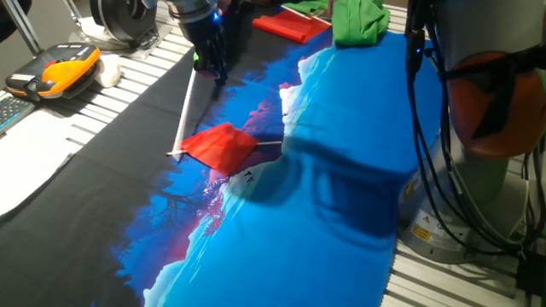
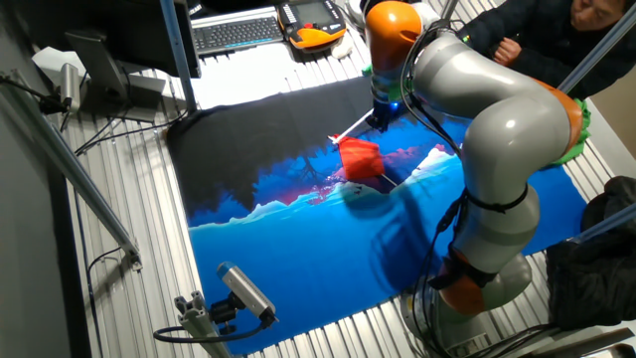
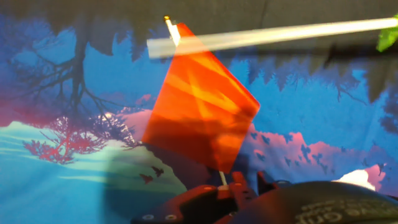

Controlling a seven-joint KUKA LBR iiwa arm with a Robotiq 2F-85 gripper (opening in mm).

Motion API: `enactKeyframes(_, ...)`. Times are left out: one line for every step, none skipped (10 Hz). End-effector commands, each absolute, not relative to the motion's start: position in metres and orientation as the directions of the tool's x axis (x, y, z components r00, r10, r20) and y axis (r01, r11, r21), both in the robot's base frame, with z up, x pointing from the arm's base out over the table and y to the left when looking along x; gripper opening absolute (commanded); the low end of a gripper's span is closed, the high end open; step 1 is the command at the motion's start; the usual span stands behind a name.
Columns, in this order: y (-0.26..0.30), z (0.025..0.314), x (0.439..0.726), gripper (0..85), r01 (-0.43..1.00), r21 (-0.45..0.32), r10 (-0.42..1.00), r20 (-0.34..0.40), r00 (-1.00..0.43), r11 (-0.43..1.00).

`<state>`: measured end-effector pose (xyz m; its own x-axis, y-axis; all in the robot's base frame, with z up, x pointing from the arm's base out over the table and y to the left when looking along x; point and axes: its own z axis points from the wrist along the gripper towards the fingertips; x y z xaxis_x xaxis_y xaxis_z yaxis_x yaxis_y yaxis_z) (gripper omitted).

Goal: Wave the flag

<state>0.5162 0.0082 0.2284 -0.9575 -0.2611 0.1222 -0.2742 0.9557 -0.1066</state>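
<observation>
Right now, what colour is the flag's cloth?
Bright red. The flag shows best in the hand view, its cloth spread above the gripper.

A printed cloth (image 1: pixel 324 213) of blue, black and pink scenery covers a slatted work table (image 1: pixel 128 81).

A bright green cloth (image 1: pixel 358 21) lies bunched at the far edge of the printed cloth, just beside a flat red item (image 1: pixel 290 26). An orange-and-black handheld controller (image 1: pixel 55 72) rests on the slats beside a keyboard (image 2: pixel 237 33), with a small white object (image 1: pixel 109 72) next to it. Black cables (image 1: pixel 426 145) hang at the table's side. In the other fixed view, a person in dark clothing (image 2: pixel 556 30) leans at the table's far corner, and a small camera (image 2: pixel 243 293) on a stand sits at the near edge.
</observation>
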Motion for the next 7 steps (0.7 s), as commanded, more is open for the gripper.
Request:
enactKeyframes(0.01,0.226,0.517,34.0,-0.282,-0.111,-0.268,0.126,-0.955,0.953)
enactKeyframes(0.011,0.221,0.518,17.0,-0.287,-0.119,-0.272,0.125,-0.954,0.951)
enactKeyframes(0.01,0.216,0.519,17.0,-0.29,-0.116,-0.275,0.125,-0.953,0.95)
enactKeyframes(0.009,0.211,0.523,17.0,-0.299,-0.114,-0.284,0.128,-0.95,0.948)
enactKeyframes(0.009,0.208,0.526,17.0,-0.304,-0.11,-0.29,0.132,-0.948,0.946)
enactKeyframes(0.009,0.204,0.528,17.0,-0.307,-0.104,-0.293,0.133,-0.947,0.946)
enactKeyframes(0.009,0.198,0.528,17.0,-0.304,-0.096,-0.291,0.131,-0.948,0.948)
